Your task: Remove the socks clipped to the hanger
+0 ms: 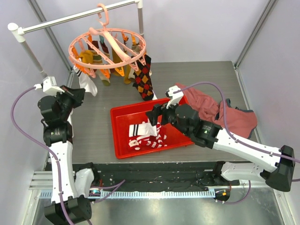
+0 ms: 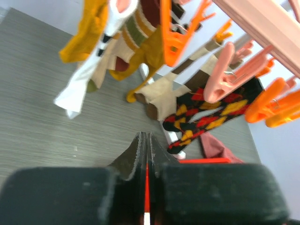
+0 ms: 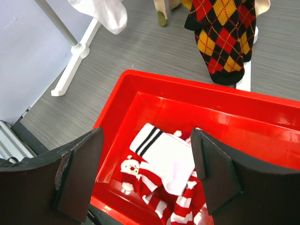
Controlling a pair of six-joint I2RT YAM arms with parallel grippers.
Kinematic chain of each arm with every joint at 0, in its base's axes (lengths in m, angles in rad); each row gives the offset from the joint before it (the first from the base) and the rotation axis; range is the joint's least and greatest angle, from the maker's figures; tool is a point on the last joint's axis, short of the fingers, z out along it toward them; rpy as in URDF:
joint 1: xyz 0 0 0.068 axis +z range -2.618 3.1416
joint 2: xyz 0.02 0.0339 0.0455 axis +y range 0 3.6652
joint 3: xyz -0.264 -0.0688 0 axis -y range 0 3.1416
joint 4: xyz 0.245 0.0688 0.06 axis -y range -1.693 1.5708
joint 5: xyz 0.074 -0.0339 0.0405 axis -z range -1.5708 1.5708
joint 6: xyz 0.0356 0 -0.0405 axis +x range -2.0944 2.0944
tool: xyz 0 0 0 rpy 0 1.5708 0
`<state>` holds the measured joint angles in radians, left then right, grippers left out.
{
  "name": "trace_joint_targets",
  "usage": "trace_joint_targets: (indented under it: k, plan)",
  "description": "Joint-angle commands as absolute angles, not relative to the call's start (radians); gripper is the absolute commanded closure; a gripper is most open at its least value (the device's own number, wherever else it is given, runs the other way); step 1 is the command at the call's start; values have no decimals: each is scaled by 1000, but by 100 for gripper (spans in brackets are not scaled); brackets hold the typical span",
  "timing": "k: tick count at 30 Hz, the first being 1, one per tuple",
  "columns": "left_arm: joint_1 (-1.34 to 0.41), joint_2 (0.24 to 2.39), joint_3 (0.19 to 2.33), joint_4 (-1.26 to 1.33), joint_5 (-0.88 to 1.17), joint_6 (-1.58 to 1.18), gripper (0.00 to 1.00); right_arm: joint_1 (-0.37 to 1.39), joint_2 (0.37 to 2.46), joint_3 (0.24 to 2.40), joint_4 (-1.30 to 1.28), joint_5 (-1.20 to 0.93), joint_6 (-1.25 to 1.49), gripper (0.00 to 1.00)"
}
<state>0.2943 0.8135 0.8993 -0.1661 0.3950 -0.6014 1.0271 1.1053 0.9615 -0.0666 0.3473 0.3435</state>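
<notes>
The salmon-pink round hanger [image 1: 108, 49] hangs from the white rail with socks clipped to its pegs. Among them are an argyle sock [image 1: 144, 79] [image 2: 206, 117] [image 3: 225, 37], a white sock [image 1: 87, 82] [image 2: 77, 91] and a mustard sock [image 1: 87, 56] [image 2: 82, 37]. My left gripper [image 1: 78, 95] [image 2: 146, 145] is shut with nothing in it, below and left of the hanging socks. My right gripper [image 1: 157, 115] [image 3: 146, 154] is open above the red bin [image 1: 119, 140] [image 3: 117, 98]. In the bin lie a white sock with black bands [image 3: 164, 150] and red-and-white striped socks [image 3: 159, 187].
The white rail [image 1: 70, 18] spans the back, and its foot [image 3: 75, 70] rests on the grey table left of the bin. A reddish-pink cloth [image 1: 211, 108] [image 2: 215, 147] lies right of the bin. Orange pegs [image 2: 173, 33] dangle close above my left gripper.
</notes>
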Motion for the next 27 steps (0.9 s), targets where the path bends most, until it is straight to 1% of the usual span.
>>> trace_joint_targets:
  k: [1,2,3,5,6,9,16,24,26,27]
  plan:
    - [291,821,891,-178,276,-581,84,1025,1097,1017,-11,357,345,17]
    - [291,828,891,-160,265,-577,63,1025,1094,1014,-11,351,347,17]
    - [291,840,890,-146,264,-569,54,1025,1088,1008,-12,353,347,17]
    - [291,868,884,-89,285,-560,44,1025,1071,1000,-12,360,347,17]
    - [291,877,871,-65,304,-554,42,1025,1063,993,-11,362,345,17]
    - [291,911,853,30,316,-526,38,1026,1037,982,-11,367,333,17]
    - [291,1055,908,77,296,-439,35,1025,1000,982,-28,348,302,18]
    - [293,1251,1002,156,287,-430,35,1025,976,959,-9,319,285,18]
    - [293,1284,1023,155,307,-419,38,1025,980,956,-6,321,279,18]
    - [291,1295,1041,150,328,-417,41,1026,983,954,-6,321,276,17]
